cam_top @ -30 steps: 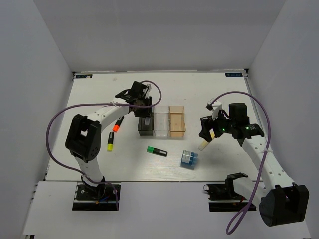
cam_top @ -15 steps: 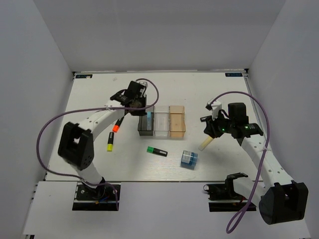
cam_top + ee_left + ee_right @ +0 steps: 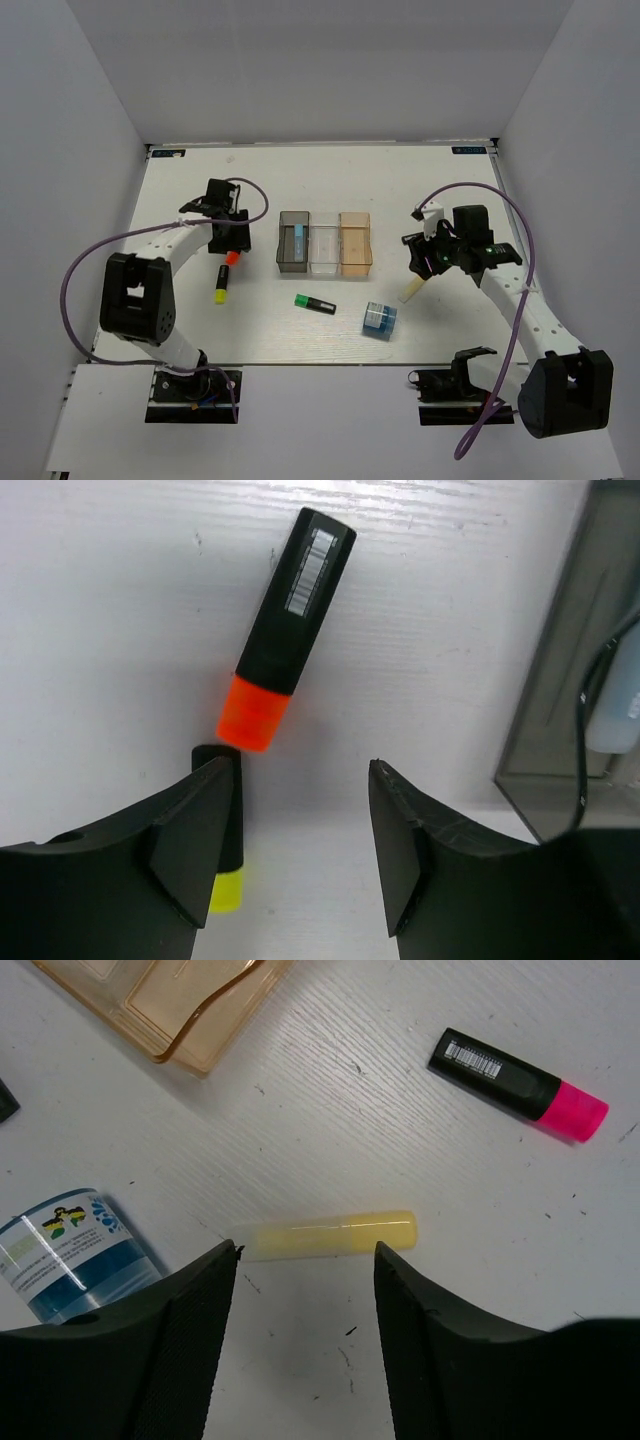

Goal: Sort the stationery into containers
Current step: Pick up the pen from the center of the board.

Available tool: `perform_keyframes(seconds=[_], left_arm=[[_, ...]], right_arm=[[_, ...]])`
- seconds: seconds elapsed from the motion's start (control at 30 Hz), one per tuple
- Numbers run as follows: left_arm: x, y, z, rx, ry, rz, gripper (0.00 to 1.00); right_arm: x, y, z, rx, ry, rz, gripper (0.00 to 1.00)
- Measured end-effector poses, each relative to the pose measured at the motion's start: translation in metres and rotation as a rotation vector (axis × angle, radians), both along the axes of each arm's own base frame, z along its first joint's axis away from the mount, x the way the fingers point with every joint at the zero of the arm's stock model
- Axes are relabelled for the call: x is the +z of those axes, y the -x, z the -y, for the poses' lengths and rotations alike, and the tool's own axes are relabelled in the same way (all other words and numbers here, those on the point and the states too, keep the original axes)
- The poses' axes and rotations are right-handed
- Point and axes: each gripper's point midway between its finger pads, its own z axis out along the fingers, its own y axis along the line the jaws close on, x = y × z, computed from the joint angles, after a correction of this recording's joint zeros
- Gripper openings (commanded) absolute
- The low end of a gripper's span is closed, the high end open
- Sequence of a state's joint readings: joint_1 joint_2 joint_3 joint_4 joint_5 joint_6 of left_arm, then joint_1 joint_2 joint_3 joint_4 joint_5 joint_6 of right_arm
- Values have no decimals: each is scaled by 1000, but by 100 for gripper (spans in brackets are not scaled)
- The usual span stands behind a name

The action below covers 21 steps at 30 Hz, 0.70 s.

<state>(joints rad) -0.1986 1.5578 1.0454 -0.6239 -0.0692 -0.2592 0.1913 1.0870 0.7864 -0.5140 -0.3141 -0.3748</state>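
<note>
Three containers stand in a row: dark grey (image 3: pixel 291 256), clear (image 3: pixel 325 262) and amber (image 3: pixel 356 244). A light blue stick (image 3: pixel 300 240) lies in the grey one. My left gripper (image 3: pixel 228 243) hangs open and empty just above the orange-capped marker (image 3: pixel 285 630), with the yellow-capped marker (image 3: pixel 226 885) beside its left finger. My right gripper (image 3: pixel 305 1260) is open over the table, and the pale yellow stick (image 3: pixel 330 1235) lies crosswise just beyond its fingertips. A pink-capped marker (image 3: pixel 520 1085) lies further out. The green-capped marker (image 3: pixel 315 303) and blue tub (image 3: pixel 380 319) rest in front of the containers.
The grey bin's wall (image 3: pixel 560 680) stands close to the right of my left gripper. The blue tub (image 3: pixel 75 1255) sits just left of my right gripper's left finger. White walls enclose the table on three sides.
My left gripper has left the grey bin, leaving the light blue stick inside, and moved left over the orange-capped marker, opening. My right gripper's jaws stand narrower than before.
</note>
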Motion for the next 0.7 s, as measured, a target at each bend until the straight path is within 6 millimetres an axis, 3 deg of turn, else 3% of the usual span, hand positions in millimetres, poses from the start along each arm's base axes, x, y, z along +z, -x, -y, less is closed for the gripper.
perform_keyframes(seconds=[0.23, 0.43, 0.53, 0.57, 0.7], left_arm=[[-15, -34, 2, -51, -18, -35, 68], [-15, -38, -8, -35, -13, -28, 68], [-12, -38, -11, -24, -7, -22, 66], [-10, -36, -11, -16, -1, -20, 64], [2, -17, -4, 25, 71, 4, 20]], right_arm=[[-4, -2, 4, -13, 17, 6, 62], [-5, -5, 8, -29, 39, 18, 63], [-5, -11, 13, -29, 70, 51, 69], [-6, -14, 14, -18, 87, 66, 69], [-19, -22, 24, 120, 209, 150, 72]])
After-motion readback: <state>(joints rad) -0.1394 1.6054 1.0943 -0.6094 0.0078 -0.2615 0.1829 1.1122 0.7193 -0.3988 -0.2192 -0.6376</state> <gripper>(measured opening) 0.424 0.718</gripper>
